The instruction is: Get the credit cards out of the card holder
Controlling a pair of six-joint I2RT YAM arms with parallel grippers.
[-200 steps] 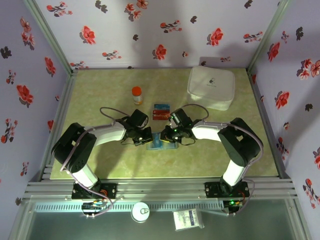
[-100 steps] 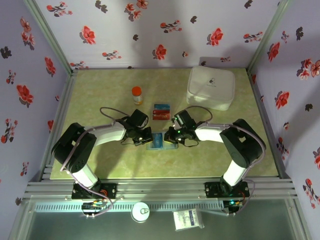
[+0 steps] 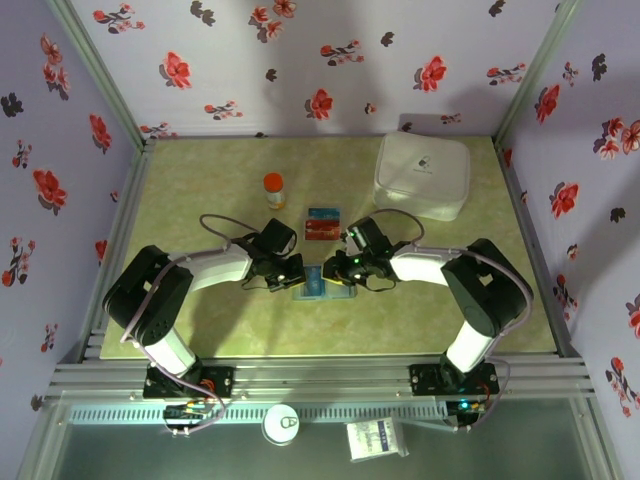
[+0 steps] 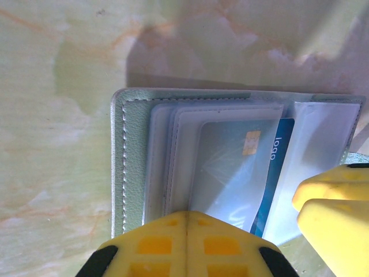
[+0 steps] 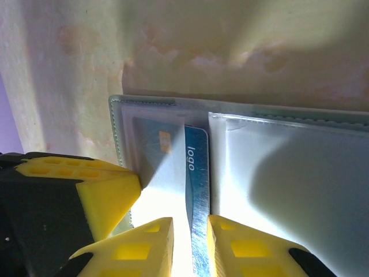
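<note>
Mid-table, the open card holder [image 4: 130, 161] lies pinned under the left gripper [image 4: 185, 242], fingers pressed together. The right gripper [image 5: 189, 242] straddles a blue credit card [image 5: 195, 190] half out of its sleeve; a straight, level pull should avoid snagging the clear pocket.

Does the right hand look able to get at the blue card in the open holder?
Probably yes: the right hand has its fingers either side of the blue card's exposed edge, which sticks out of the card holder's clear sleeve, with nothing between.
</note>
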